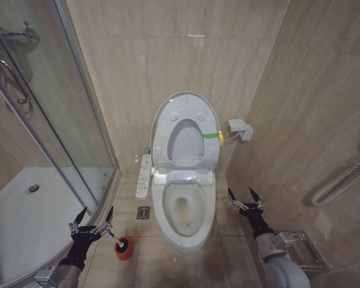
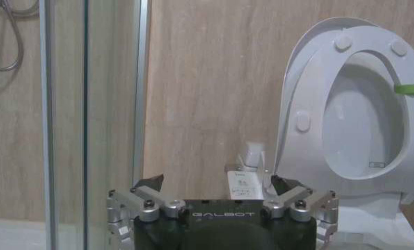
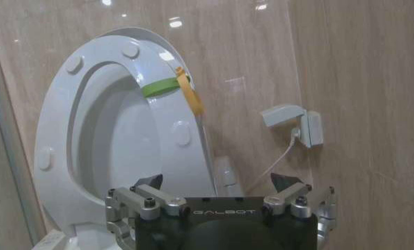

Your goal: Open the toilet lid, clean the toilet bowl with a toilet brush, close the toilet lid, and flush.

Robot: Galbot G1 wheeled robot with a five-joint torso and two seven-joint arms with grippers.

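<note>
The toilet lid (image 1: 186, 101) is stood upright against the tiled wall (image 1: 168, 54), and the ring seat (image 1: 186, 141) with its yellow-green band (image 1: 212, 135) is raised flat against it, so the toilet bowl (image 1: 183, 210) is left open from above. This placement is judged to be what the cleaning step needs: the brownish stain at the bottom of the bowl is exposed and can be reached.

The toilet brush (image 1: 121, 243) is seated in its red holder (image 1: 125, 249) on the floor (image 1: 228, 258), just beside the bowl on the robot's left. The left hand (image 1: 92, 217) is held close above and beside it, fingers spread and empty, which is read as a position taken for picking the brush up. The right hand (image 1: 246, 198) is held low on the other side of the bowl, also spread and holding nothing, well apart from the brush; it is judged to be waiting.

Little of the brush can be made out: its handle is barely seen behind the left hand's finger, and the dark head is mostly sunk in the holder. The bowl is cut off in both wrist views, where the raised lid and seat are seen past the spread fingertips. The flush control cannot be identified. A control strip (image 1: 143, 177) is seen beside the bowl, but its buttons cannot be read.
</note>
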